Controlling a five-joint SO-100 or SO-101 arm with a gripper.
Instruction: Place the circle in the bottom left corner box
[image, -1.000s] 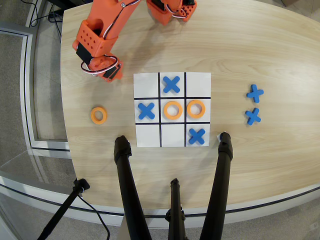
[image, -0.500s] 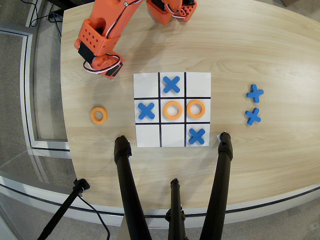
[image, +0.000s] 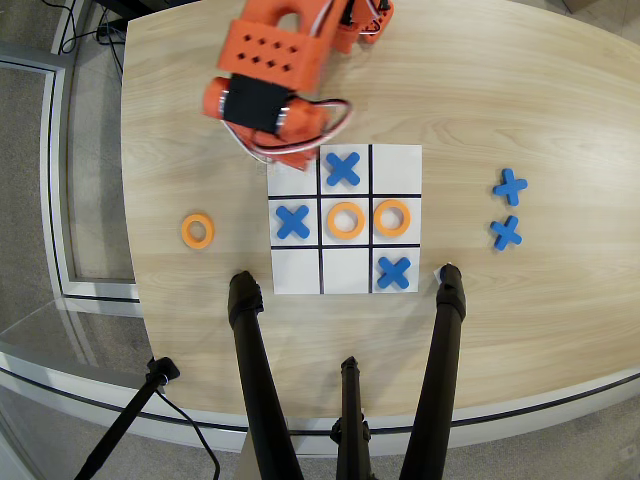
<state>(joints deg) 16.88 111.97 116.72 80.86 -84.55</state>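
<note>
In the overhead view the orange arm's gripper (image: 300, 135) is hanging over the top left corner of the paper grid (image: 395, 165); whether its jaws are open is hard to tell. One orange ring (image: 197, 230) is lying on the table (image: 500, 80), left of the grid. The upper-right cell (image: 397, 167) is sitting empty.

Arm (image: 275, 70) covers upper-left cell of paper grid (image: 345, 272), so can't see what's under there. Gripper itself buried under arm body in overhead view, fingers not visible, no way to tell open or closed. Arm base cut off by top edge. Black tripod legs (image: 255, 370) run out bottom edge. Small white thing by right leg tip, too tiny to make out.
</note>
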